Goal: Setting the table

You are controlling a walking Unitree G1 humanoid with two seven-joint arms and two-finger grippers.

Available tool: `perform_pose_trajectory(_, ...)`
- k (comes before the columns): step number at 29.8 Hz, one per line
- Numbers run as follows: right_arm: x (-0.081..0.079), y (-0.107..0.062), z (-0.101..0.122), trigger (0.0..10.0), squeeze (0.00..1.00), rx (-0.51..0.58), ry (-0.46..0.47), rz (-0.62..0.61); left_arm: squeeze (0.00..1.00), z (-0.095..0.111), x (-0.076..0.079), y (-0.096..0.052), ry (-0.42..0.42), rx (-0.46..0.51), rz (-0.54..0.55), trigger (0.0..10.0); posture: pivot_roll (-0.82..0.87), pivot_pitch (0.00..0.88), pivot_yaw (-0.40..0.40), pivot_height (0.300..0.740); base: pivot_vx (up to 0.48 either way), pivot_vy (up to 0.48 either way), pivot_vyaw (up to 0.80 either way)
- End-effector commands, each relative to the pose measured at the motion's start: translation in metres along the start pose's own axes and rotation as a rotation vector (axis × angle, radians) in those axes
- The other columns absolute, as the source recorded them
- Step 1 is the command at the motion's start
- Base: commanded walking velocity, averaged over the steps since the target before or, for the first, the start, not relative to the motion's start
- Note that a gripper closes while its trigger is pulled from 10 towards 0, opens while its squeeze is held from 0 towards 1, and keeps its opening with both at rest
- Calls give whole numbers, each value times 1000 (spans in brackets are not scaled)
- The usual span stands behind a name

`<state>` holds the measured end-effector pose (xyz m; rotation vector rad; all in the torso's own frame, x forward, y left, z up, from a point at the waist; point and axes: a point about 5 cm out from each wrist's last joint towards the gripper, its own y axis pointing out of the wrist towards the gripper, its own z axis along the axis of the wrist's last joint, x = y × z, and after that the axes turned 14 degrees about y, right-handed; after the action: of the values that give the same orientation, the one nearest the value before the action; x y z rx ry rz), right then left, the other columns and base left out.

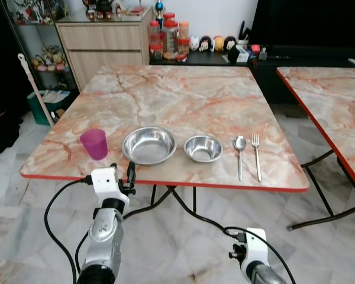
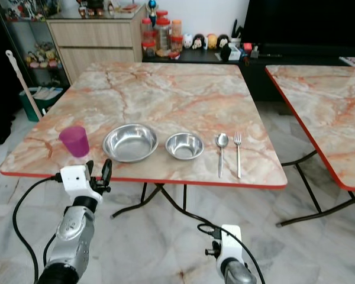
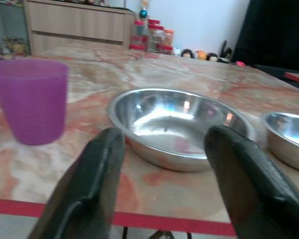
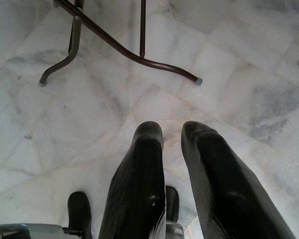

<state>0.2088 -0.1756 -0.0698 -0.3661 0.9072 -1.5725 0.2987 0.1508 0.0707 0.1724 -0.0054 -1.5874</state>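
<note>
Marble-pattern table (image 1: pixel 183 94) with a red edge, on folding metal legs over a pale marble floor (image 4: pixel 229 64). Along its near edge, from the robot's left to right: a purple cup (image 1: pixel 94 144) upright near the near-left corner; a large steel bowl (image 1: pixel 148 145) just beside it; a smaller steel bowl (image 1: pixel 203 148) close to the large one but apart from it; a spoon (image 1: pixel 239 155) and a fork (image 1: pixel 256 155) lying side by side, handles pointing to the near edge, toward the near-right corner. Left gripper (image 3: pixel 164 164): raised just in front of the near edge, a little above the tabletop, between the cup and the large bowl; fingers spread wide, holding nothing, the large bowl framed between them in the wrist view. Right gripper (image 4: pixel 172 149): hangs low below table height, pointing at the floor near a table leg (image 4: pixel 124 50); fingers narrow, a slim gap between them, empty. A second table (image 1: pixel 337 100) of the same pattern stands to the right. Behind the far edge: a wooden cabinet (image 1: pixel 103 44) and a dark low unit with jars (image 1: pixel 168 38) and small figurines (image 1: pixel 212 42).
</note>
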Motion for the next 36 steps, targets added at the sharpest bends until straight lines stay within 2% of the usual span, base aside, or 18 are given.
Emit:
perform_pose_trajectory(1,-1,1,2,10000,0,7,1,2,1000,4,2,1,-6,14,-16,10000,77,0,-8,740,0,0,0)
perform_pose_trajectory(4,-2,1,2,10000,0,7,2,3,1000,6,5,4,-17,13,-27,10000,79,0,-10,740,0,0,0)
perform_pose_trajectory(7,-2,1,2,10000,0,6,0,6,1000,10,9,9,-65,-2,-32,10000,77,0,-9,740,0,0,0)
perform_pose_trajectory(13,-3,1,3,10000,0,7,-2,7,1000,17,11,19,-85,-9,-21,10000,75,0,-7,740,0,0,0)
perform_pose_trajectory(14,-3,1,4,10000,0,9,-3,7,800,18,11,21,-93,-8,-17,10000,73,0,-7,740,0,0,0)
perform_pose_trajectory(16,-3,2,5,10000,0,10,-3,7,800,19,11,22,-93,-10,-17,10000,73,0,-7,740,0,0,0)
perform_pose_trajectory(17,-3,2,5,10000,0,11,-3,7,0,19,11,23,-90,-15,-14,10000,70,0,-6,740,0,0,0)
perform_pose_trajectory(29,-3,1,4,10000,0,6,-10,11,0,18,3,22,-104,-21,30,10000,76,0,-6,740,0,0,0)
perform_pose_trajectory(36,-4,1,2,10000,0,2,-15,15,0,25,-2,22,-108,23,52,10000,76,0,-3,740,180,0,0)
